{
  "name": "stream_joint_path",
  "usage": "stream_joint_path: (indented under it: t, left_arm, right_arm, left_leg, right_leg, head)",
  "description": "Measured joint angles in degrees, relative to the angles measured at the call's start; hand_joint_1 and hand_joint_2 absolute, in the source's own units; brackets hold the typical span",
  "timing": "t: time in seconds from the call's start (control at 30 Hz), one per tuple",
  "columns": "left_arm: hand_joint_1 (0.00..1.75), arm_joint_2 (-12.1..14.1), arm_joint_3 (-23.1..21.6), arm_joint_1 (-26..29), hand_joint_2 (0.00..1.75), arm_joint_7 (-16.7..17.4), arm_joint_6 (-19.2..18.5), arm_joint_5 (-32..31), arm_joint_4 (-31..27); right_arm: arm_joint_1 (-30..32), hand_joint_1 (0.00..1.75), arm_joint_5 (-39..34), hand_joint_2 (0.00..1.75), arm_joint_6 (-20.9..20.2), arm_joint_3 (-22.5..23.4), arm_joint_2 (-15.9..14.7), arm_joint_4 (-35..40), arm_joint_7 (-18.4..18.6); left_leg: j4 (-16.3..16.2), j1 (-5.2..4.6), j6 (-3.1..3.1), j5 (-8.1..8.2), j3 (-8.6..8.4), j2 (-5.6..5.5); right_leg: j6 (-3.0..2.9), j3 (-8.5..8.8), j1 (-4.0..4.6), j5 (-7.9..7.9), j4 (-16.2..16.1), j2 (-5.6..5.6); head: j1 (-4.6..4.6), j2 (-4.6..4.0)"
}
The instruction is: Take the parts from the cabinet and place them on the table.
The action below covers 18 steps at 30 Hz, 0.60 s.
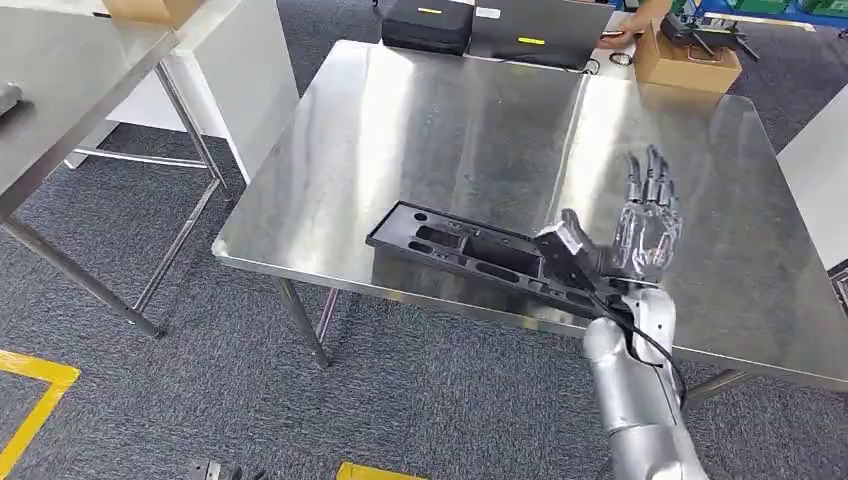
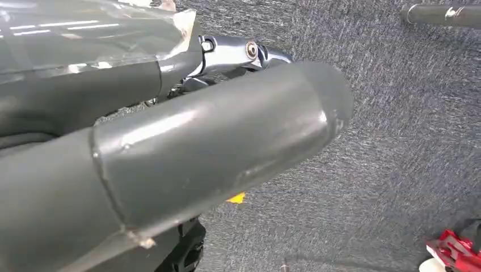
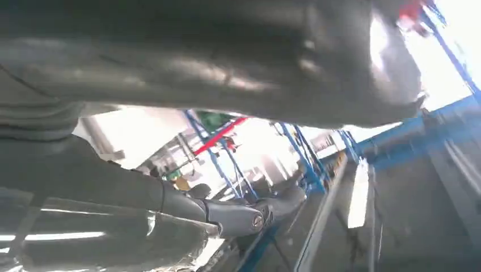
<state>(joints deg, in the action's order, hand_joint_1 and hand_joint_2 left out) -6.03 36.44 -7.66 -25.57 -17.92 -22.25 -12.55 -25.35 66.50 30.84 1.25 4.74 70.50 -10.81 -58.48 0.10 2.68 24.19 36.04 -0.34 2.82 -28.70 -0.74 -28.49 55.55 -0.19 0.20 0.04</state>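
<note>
Black part (image 1: 470,255) flat near the steel table's (image 1: 440,130) near edge, right hand (image 1: 648,215) raised just right of it, fingers spread, released, left hand (image 2: 170,153) grasp indeterminate.

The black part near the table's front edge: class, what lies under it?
The black part lies flat on the steel table. Its right end is covered by the right hand and wrist, so that end's support cannot be seen.

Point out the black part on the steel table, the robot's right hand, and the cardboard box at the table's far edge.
black part (image 1: 455,245), head view, on its recessed middle section.
right hand (image 1: 648,225), head view, on the palm, fingers spread upward.
cardboard box (image 1: 685,65), head view, on its near side wall.
</note>
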Motion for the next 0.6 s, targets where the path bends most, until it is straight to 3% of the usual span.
stream_joint_path:
  t: [0.23, 0.43, 0.6]
  left_arm:
    - [0.00, -0.09, 1.33, 0.16, 0.00, -1.92, -0.02, 0.52, 0.00]
    - [0.00, -0.17, 2.71, 0.76, 0.00, -3.32, -0.04, 1.42, 0.00]
    - [0.00, -0.22, 4.15, 1.47, 0.00, -3.50, 0.09, 1.99, 0.00]
  right_arm:
    - [12.35, 0.00, -11.68, 0.00, 2.93, -4.41, 0.68, 25.78, -7.52]
    - [19.52, 0.00, -18.54, 0.00, 3.34, -8.46, 0.17, 37.72, -12.10]
    - [24.53, 0.00, -29.13, 0.00, -1.32, -12.03, -1.66, 43.99, -16.12]
  left_leg:
    - [0.03, 0.07, -0.27, 0.26, -0.13, -0.11]
    - [0.03, 0.06, -0.27, 0.26, -0.13, -0.10]
    - [0.03, 0.06, -0.35, 0.32, -0.13, -0.10]
  right_leg:
    - [-0.15, -0.34, 0.00, -0.34, -0.04, -0.02]
    - [-0.14, -0.34, 0.00, -0.33, -0.04, -0.01]
    - [-0.14, -0.34, 0.00, -0.34, -0.04, -0.01]
  head:
    - [0.02, 0.00]
    - [0.00, 0.00]
    - [-0.02, 0.00]
